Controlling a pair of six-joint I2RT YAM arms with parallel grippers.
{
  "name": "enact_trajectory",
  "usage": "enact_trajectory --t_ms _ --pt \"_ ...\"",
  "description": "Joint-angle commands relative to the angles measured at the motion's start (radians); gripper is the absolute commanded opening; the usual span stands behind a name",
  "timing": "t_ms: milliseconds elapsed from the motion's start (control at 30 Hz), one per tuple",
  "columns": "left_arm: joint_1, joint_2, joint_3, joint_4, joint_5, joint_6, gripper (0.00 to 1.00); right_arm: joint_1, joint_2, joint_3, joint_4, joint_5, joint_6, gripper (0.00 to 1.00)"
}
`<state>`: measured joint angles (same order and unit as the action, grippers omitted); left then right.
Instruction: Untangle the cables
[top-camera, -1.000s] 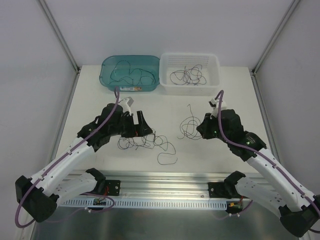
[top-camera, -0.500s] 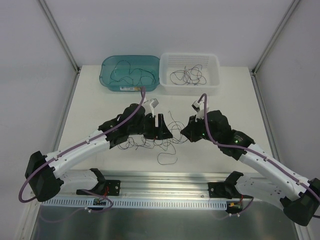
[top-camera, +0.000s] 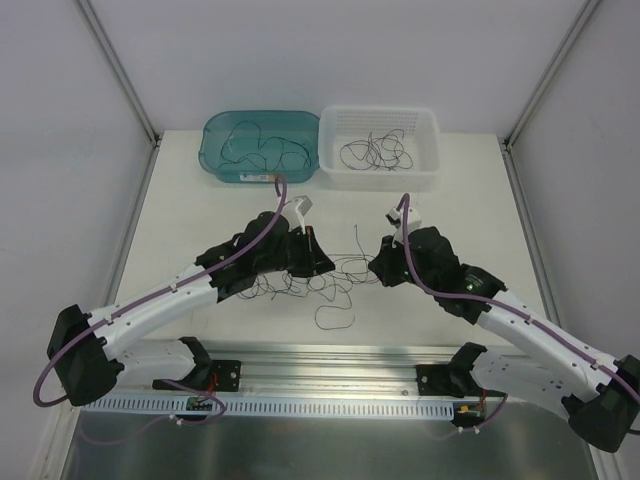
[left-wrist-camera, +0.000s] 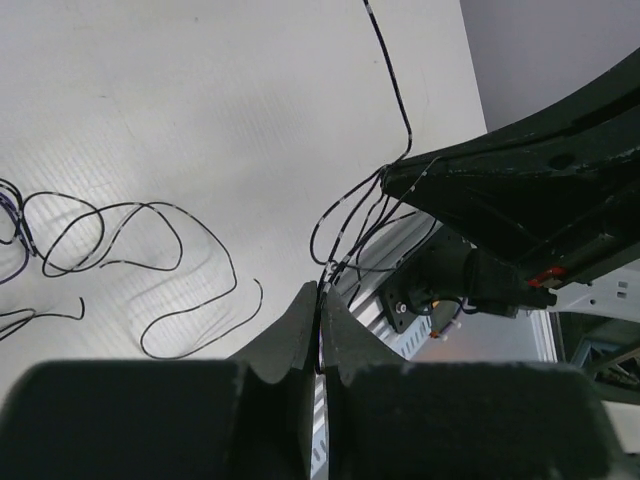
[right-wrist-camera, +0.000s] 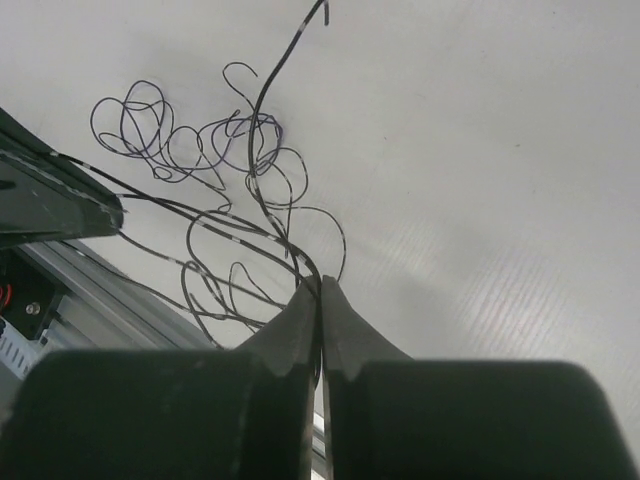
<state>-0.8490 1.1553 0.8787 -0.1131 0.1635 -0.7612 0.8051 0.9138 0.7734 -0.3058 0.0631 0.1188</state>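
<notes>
The cables (top-camera: 298, 285) lay tangled mid-table, strands stretched between the left gripper (left-wrist-camera: 320, 312) and right gripper (right-wrist-camera: 320, 292), each clamped on them. The left arm (top-camera: 180, 290) overhung the tangle. The teal bin (top-camera: 212, 160) and white basket (top-camera: 432, 150) behind held more.

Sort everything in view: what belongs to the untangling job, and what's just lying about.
Job: cables tangled on the table; left claw and right claw, each shut on strands.
Lying about: teal tub, white basket, each holding more cables.
</notes>
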Motion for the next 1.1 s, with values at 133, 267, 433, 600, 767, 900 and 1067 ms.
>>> enact_trajectory --t_ms 133,267,433,600,767,900,1067 --pt "0.106 -0.144 -0.003 -0.091 -0.157 0.075 0.00 -0.007 -0.095 -0.006 -0.133 0.218 0.018 0.04" --pt "0.188 -0.163 0.042 -0.143 -0.150 0.132 0.00 -0.009 -0.099 -0.006 -0.157 0.256 0.021 0.05" --pt "0.223 -0.140 0.132 -0.175 -0.134 0.192 0.00 -0.009 -0.092 -0.014 -0.142 0.227 0.027 0.08" --pt "0.245 -0.092 0.213 -0.224 -0.157 0.264 0.00 -0.009 -0.098 0.006 -0.159 0.231 0.019 0.11" --pt "0.295 -0.085 0.282 -0.257 -0.211 0.321 0.00 -0.015 -0.108 0.015 -0.225 0.395 0.036 0.18" --pt "0.337 -0.078 0.371 -0.272 -0.225 0.361 0.00 -0.052 -0.096 0.032 -0.369 0.544 0.140 0.23" --pt "0.375 -0.033 0.466 -0.286 -0.197 0.413 0.00 -0.080 -0.159 0.001 -0.299 0.459 0.082 0.25"
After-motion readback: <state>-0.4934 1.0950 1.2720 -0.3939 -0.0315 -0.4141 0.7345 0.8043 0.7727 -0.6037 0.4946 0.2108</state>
